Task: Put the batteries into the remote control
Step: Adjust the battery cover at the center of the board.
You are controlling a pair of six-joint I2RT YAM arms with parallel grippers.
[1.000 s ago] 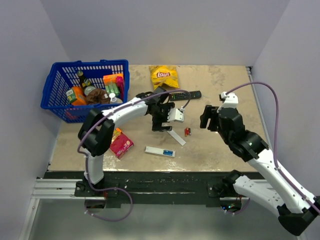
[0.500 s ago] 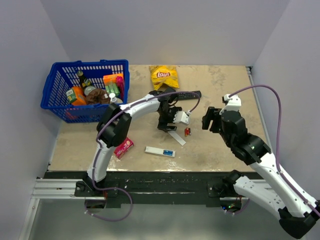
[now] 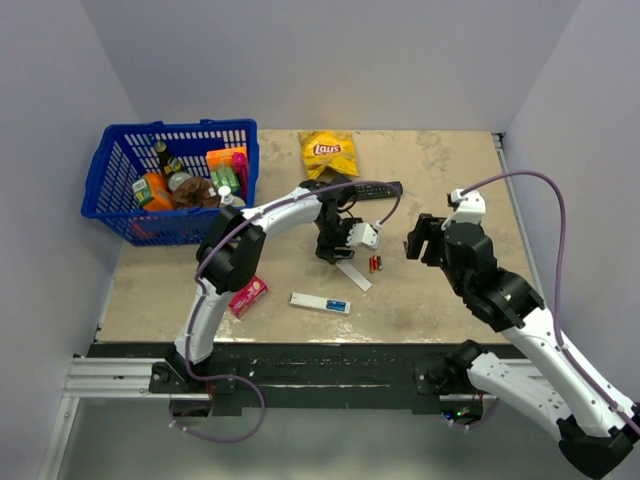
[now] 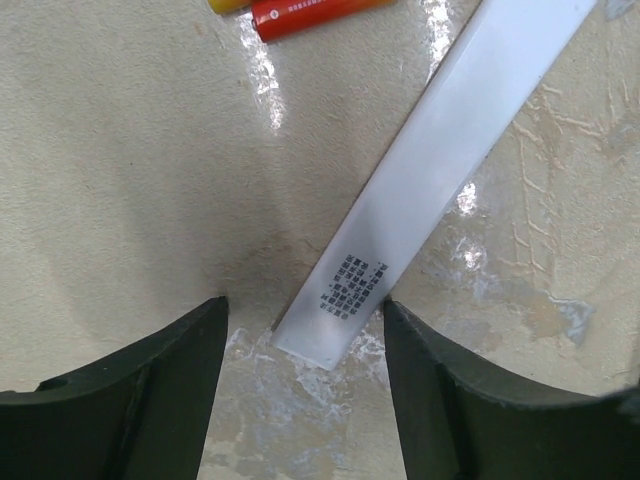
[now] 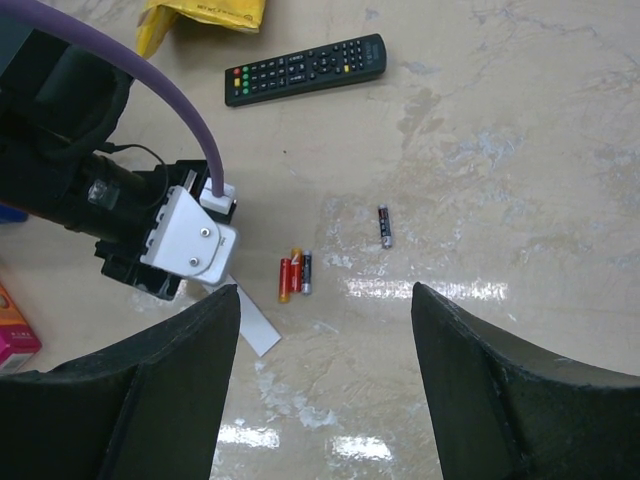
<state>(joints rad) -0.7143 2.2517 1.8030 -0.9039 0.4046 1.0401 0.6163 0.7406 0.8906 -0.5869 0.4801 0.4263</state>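
Observation:
The slim white remote control lies flat near the front of the table, a blue patch towards its right end. Its detached white back strip lies just behind it. My left gripper hangs low over the strip's far end. Its jaws are open on either side of it, the right finger almost at the strip's edge. Three batteries, red, orange and dark, lie side by side right of the strip. A lone dark battery lies farther right. My right gripper hovers open and empty above them.
A black remote and a yellow chip bag lie behind the left arm. A blue basket full of groceries stands at the back left. A pink box lies at the front left.
My left gripper moved right and down onto the end of the white strip, and its jaws have narrowed around it. The right arm barely shifted.

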